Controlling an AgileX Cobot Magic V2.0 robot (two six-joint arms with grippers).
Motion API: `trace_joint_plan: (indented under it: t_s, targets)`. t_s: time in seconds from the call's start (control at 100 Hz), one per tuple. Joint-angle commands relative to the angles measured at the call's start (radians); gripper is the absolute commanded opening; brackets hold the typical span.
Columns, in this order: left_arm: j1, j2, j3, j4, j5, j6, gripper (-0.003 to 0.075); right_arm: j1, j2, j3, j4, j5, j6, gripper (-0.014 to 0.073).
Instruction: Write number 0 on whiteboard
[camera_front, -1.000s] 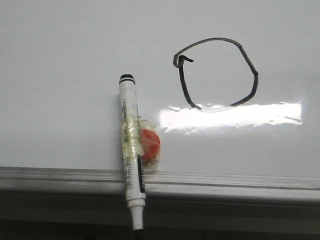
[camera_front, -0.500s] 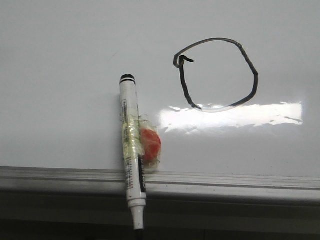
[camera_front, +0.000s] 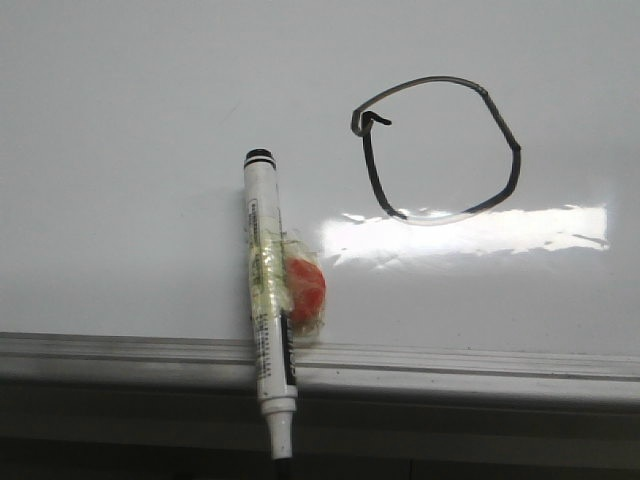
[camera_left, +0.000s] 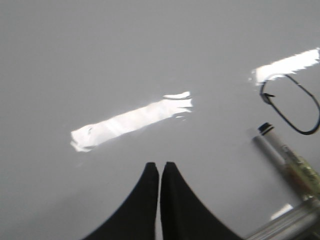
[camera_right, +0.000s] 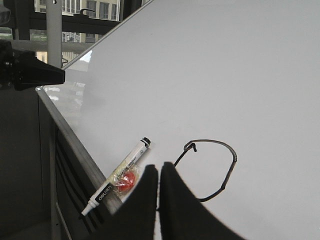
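Observation:
The number 0 (camera_front: 437, 148) is a thin black marker loop on the whiteboard (camera_front: 130, 120), with a small hook at its upper left and a fainter grey top stroke. It also shows in the left wrist view (camera_left: 292, 104) and the right wrist view (camera_right: 212, 167). A white marker (camera_front: 268, 300) with a red lump taped to it lies on the board's near edge, its tip over the grey rail (camera_front: 480, 365). My left gripper (camera_left: 160, 166) is shut and empty above bare board. My right gripper (camera_right: 159, 167) is shut and empty above the loop's near side. Neither gripper shows in the front view.
Bright glare patches lie on the board (camera_front: 465, 232), just below the loop. Beyond the rail is a dark drop-off (camera_right: 25, 165). The left arm's dark end (camera_right: 30, 72) shows in the right wrist view, with windows behind it.
The marker and the drawn loop sit a few pixels further right in the front view than before; nothing else differs.

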Motion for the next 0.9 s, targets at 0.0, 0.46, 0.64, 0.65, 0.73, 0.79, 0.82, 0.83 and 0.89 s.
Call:
trace_joint_plan:
  t_s: [0.0, 0.46, 0.64, 0.65, 0.73, 0.79, 0.82, 0.83, 0.89]
  targets:
    - [0.105, -0.061, 0.052, -0.096, -0.101, 0.006, -0.0020, -0.008, 0.014, -0.024, -0.009, -0.085, -0.002, -0.0048]
    - [0.356, -0.139, 0.153, -0.298, 0.064, 0.311, -0.0020, -0.008, 0.014, -0.024, -0.009, -0.085, -0.002, -0.0048]
    - [0.356, -0.139, 0.153, -0.342, 0.166, 0.313, -0.0020, -0.008, 0.014, -0.024, -0.009, -0.085, -0.002, -0.0048]
    - [0.356, -0.139, 0.153, -0.342, 0.166, 0.313, -0.0020, -0.008, 0.014, -0.024, -0.009, -0.085, -0.002, -0.0048]
    - [0.356, -0.139, 0.153, -0.360, 0.169, 0.313, -0.0020, -0.008, 0.014, -0.024, -0.009, -0.084, -0.002, -0.0048]
    - [0.356, -0.139, 0.153, -0.360, 0.169, 0.313, -0.0020, -0.008, 0.014, -0.024, -0.009, -0.084, -0.002, -0.0048]
    - [0.356, -0.139, 0.153, -0.360, 0.169, 0.313, -0.0020, -0.008, 0.014, -0.024, -0.009, -0.084, -0.002, -0.0048]
    - [0.356, -0.139, 0.153, -0.360, 0.169, 0.313, -0.0020, -0.008, 0.014, -0.024, -0.009, -0.084, -0.002, -0.0048]
    - [0.356, -0.139, 0.153, -0.360, 0.169, 0.313, -0.0020, -0.008, 0.014, -0.024, -0.009, -0.084, -0.002, -0.0048]
